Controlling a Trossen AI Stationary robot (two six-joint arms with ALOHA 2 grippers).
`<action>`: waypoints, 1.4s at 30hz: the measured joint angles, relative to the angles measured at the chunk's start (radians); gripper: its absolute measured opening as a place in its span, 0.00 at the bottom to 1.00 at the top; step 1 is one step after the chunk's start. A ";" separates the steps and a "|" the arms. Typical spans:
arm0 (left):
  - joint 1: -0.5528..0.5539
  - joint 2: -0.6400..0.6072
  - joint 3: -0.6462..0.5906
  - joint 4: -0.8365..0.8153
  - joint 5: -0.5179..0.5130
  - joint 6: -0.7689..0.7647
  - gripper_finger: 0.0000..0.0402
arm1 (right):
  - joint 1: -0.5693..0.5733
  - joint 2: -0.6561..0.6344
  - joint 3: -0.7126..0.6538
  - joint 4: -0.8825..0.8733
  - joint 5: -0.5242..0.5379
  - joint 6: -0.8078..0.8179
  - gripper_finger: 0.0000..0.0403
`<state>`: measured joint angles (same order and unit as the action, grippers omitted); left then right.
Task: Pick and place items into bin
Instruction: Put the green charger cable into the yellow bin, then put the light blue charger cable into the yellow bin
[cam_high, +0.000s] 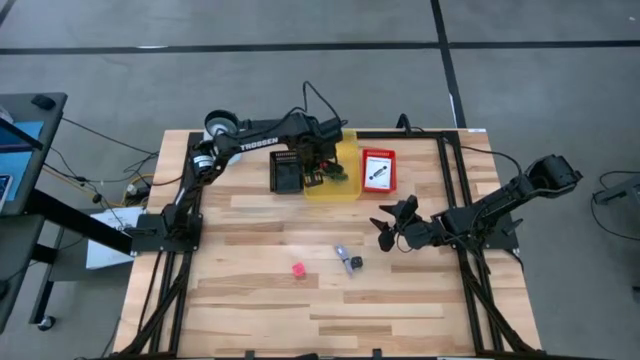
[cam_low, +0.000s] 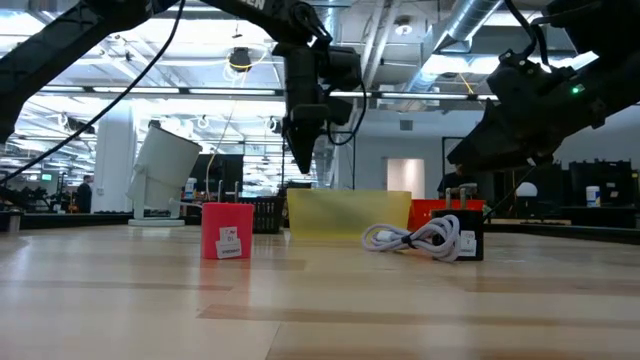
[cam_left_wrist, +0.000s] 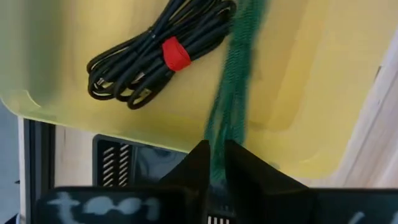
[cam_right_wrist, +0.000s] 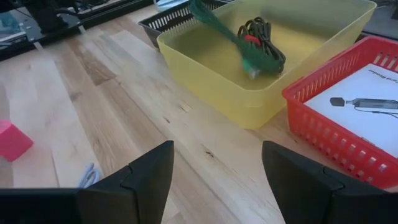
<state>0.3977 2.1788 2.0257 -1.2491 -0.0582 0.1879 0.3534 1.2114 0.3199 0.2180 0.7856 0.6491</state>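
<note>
1. Table of pale wood planks carries everything, with a dark arm mounted at each side.
2. Left arm reaches across the far part of the table, and the left gripper hangs over the yellow bin. Its dark fingers stand only a narrow gap apart, with the top of the green mesh bundle between them. Whether they pinch it or have let go, I cannot tell.
3. Right arm rests low at the right side. The right gripper has its fingers spread wide, holds nothing, and points toward the bins.
4. Yellow bin sits at the far middle of the table, between a black basket and a red basket.
5. Red basket holds a white card printed with a dark tool.
6. Black coiled cable, tied with a red band, lies on the floor of the yellow bin.
7. Green mesh bundle slants down into the yellow bin, its lower end just beside the cable in the right wrist view.
8. White-and-black piece lies on the bare wood nearer the front, its white cord looped beside a black block.
9. Pink-red cube sits alone on the wood, apart from that piece.
</note>
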 joint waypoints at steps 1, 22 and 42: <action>0.000 0.000 -0.001 0.004 0.000 0.000 0.10 | 0.000 0.000 0.000 0.000 0.000 0.000 0.59; -0.080 -0.001 0.042 0.037 0.238 0.289 0.10 | 0.000 0.000 0.000 0.000 0.001 0.005 0.59; -0.261 -0.140 0.014 -0.228 0.373 0.167 0.10 | 0.000 0.012 0.000 0.122 0.012 0.128 0.59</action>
<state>0.1364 2.0393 2.0397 -1.4774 0.3146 0.3544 0.3534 1.2239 0.3195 0.3401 0.7978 0.7771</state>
